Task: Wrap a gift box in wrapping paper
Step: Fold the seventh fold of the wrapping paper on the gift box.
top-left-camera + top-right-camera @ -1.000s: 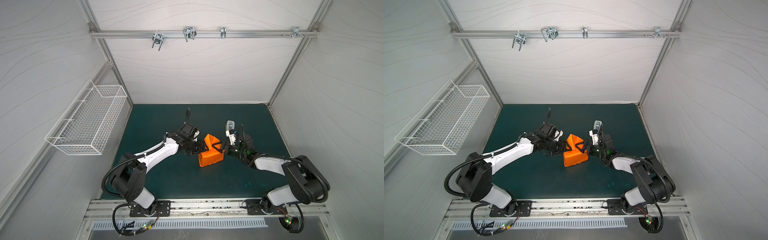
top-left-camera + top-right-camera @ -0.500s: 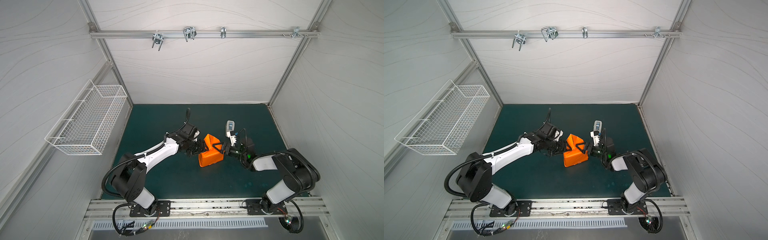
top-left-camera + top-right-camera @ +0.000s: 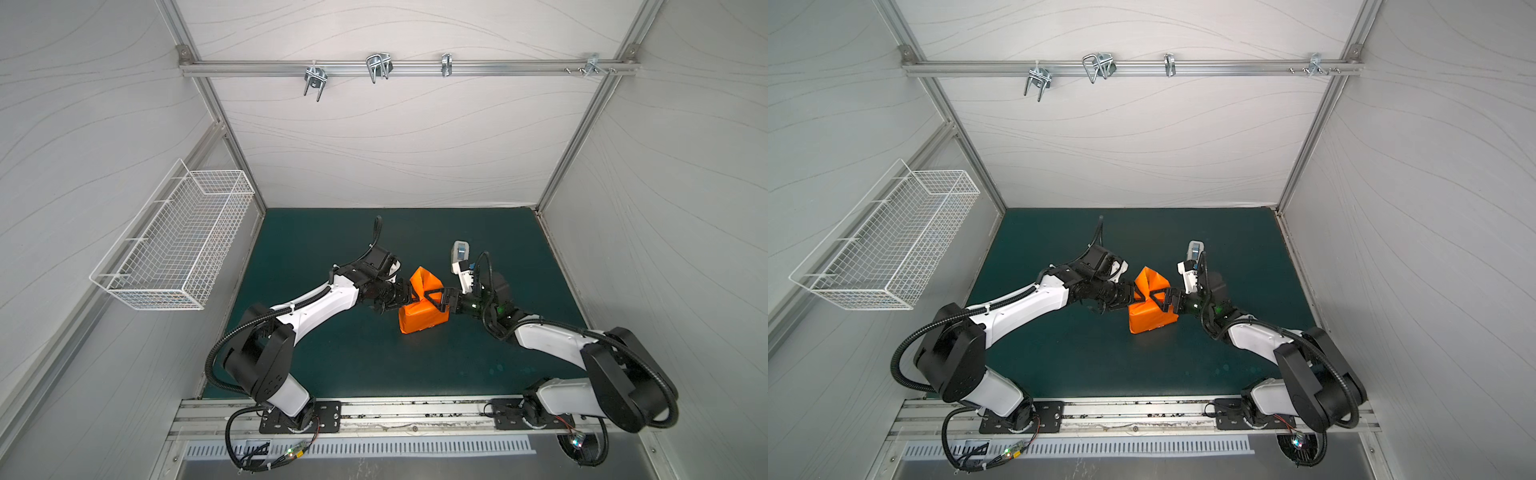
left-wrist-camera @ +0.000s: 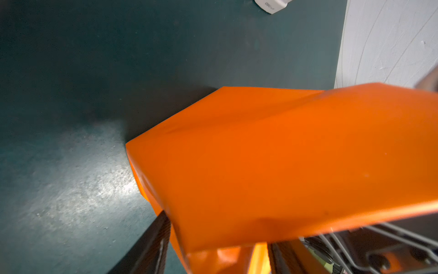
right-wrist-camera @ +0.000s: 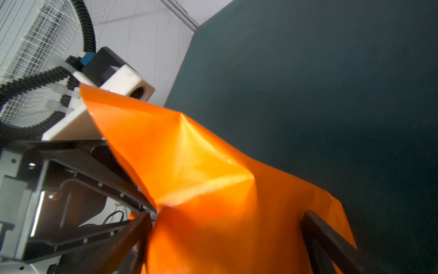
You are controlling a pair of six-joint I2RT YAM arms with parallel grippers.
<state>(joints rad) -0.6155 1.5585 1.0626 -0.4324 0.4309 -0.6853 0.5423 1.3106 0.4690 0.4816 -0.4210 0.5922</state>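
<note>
The paper (image 3: 424,322) is already closed around the box, which is fully hidden inside it. The parcel sits on the mat (image 3: 353,365) directly between the two grippers. In both top views its long sides and the end facing the arm bases look smooth and folded in. The end away from the bases is unfinished: a pointed flap (image 3: 422,277) stands up loose above the parcel, just past both sets of fingertips.

The left gripper (image 3: 411,297) is at its side of the parcel, up by the flap. In its wrist view the fingers (image 4: 147,246) stand apart with orange paper bulging between and over them. Whether they are clamping that paper or only straddling it, I cannot tell.

The right gripper (image 3: 442,301) meets the parcel from the opposite side with its jaws spread wide. One finger (image 5: 331,242) lies against the outside of the paper and the rest of the sheet billows in front of it (nothing looks pinched there).

The dispenser (image 3: 460,255) stands on the mat just behind the right gripper's wrist, with nothing gripping it.

My judgement is that the wrap is well past halfway. What remains is creasing the raised flap down over the open end and fixing it. No tape is visible on the seams, though the views are too coarse to be sure.
</note>
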